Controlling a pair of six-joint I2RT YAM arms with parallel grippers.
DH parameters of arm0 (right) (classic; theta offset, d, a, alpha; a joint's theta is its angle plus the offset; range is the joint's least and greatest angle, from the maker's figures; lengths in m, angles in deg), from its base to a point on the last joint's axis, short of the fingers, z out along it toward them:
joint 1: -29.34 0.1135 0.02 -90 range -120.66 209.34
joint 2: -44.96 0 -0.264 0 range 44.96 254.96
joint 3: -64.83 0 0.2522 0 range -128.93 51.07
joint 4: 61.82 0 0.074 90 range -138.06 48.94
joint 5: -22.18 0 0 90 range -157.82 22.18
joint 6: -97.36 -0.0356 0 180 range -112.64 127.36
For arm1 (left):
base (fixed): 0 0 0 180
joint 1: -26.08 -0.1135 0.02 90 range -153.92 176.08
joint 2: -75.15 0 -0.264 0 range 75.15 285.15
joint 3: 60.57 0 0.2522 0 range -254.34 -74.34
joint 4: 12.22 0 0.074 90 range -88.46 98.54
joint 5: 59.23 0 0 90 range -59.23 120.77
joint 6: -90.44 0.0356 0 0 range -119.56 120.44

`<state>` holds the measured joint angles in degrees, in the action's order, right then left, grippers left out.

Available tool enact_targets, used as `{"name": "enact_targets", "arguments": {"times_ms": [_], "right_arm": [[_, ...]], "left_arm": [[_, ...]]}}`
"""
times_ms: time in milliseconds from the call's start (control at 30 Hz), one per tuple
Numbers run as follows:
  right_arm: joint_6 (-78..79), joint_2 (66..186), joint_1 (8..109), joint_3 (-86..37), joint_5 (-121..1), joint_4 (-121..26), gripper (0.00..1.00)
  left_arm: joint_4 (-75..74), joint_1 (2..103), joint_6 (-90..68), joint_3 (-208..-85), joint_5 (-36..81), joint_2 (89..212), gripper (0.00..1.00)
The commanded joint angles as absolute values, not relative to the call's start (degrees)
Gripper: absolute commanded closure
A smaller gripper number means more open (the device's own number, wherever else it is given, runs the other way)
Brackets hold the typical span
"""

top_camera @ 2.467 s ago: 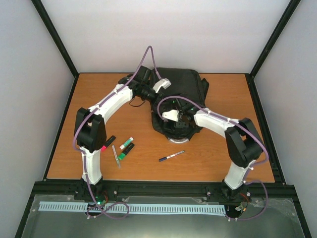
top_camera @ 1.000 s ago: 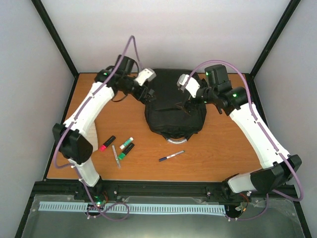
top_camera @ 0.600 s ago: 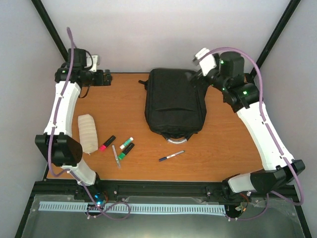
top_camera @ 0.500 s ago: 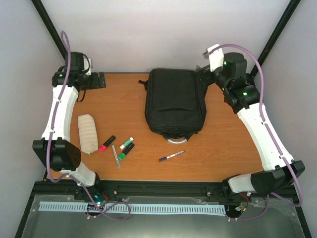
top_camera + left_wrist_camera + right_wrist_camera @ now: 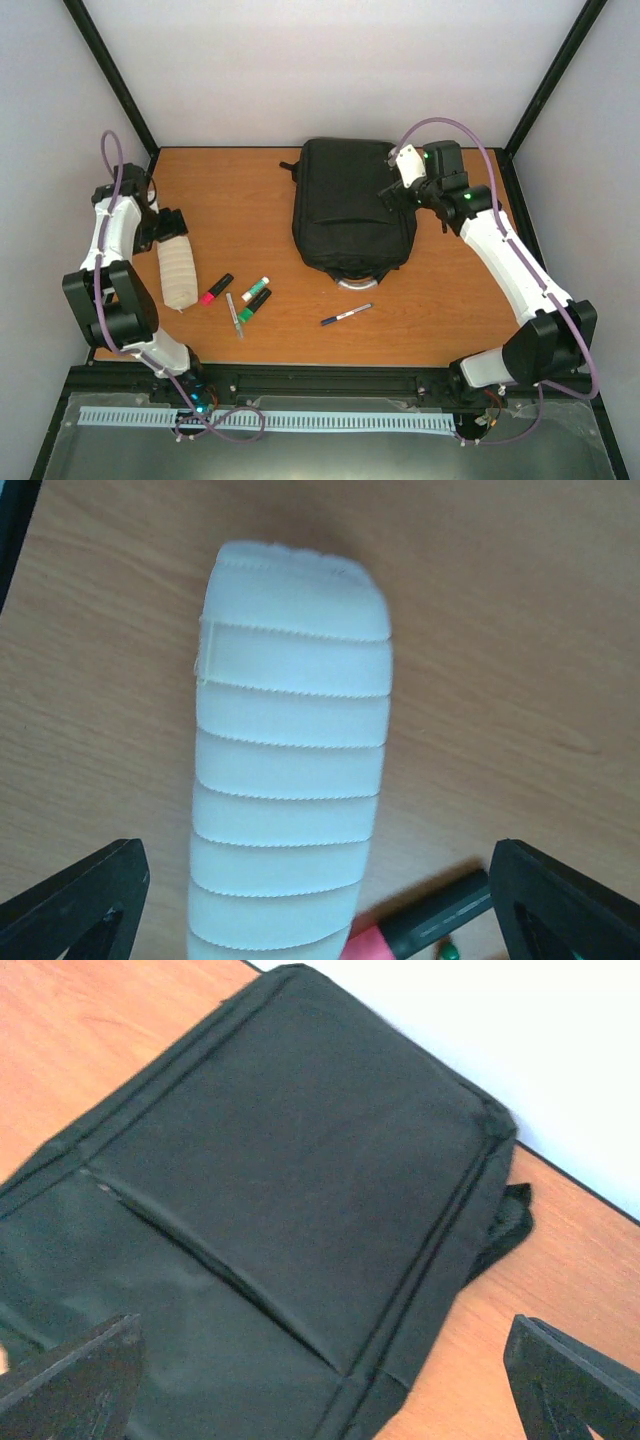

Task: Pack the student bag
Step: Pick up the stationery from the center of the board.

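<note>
Straddles white ribbed fabric pouch (image 5: 290,780) with left gripper (image 5: 320,900) spread wide, lengthwise 12-to-6; large black soft backpack (image 5: 350,205) toward 3 o'clock.

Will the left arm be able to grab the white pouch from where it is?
Probably yes. The left tool hangs open right above the white pouch, with its fingers wide on either side and nothing lying on top. The pink marker only sits close by one end.

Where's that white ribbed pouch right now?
In the top view, the white pouch lies far left, beside the pink marker, under the left gripper.
</note>
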<state>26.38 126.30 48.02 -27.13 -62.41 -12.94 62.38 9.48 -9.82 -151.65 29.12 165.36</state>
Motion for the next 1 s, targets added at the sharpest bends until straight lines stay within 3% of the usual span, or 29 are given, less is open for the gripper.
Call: {"name": "enact_targets", "arguments": {"times_ms": [0, 267, 367, 967], "right_arm": [[26.03, 123.29, 48.05, -24.94, -54.29, -11.50, 0.00], [25.85, 122.40, 48.06, -22.06, -50.53, -11.34, 0.00], [25.63, 122.72, 48.05, -21.80, -48.63, -11.48, 0.00], [25.98, 122.60, 48.01, -20.53, -47.51, -11.38, 0.00]], "left_arm": [[64.80, 8.24, -7.15, -150.41, 28.45, 167.23, 0.04], [64.26, 6.39, -8.38, -141.70, 21.17, 165.64, 0.00], [63.05, 6.35, -10.20, -138.61, 24.40, 164.36, 0.00], [60.54, 6.30, -11.83, -138.79, 25.35, 173.58, 0.00]]}}
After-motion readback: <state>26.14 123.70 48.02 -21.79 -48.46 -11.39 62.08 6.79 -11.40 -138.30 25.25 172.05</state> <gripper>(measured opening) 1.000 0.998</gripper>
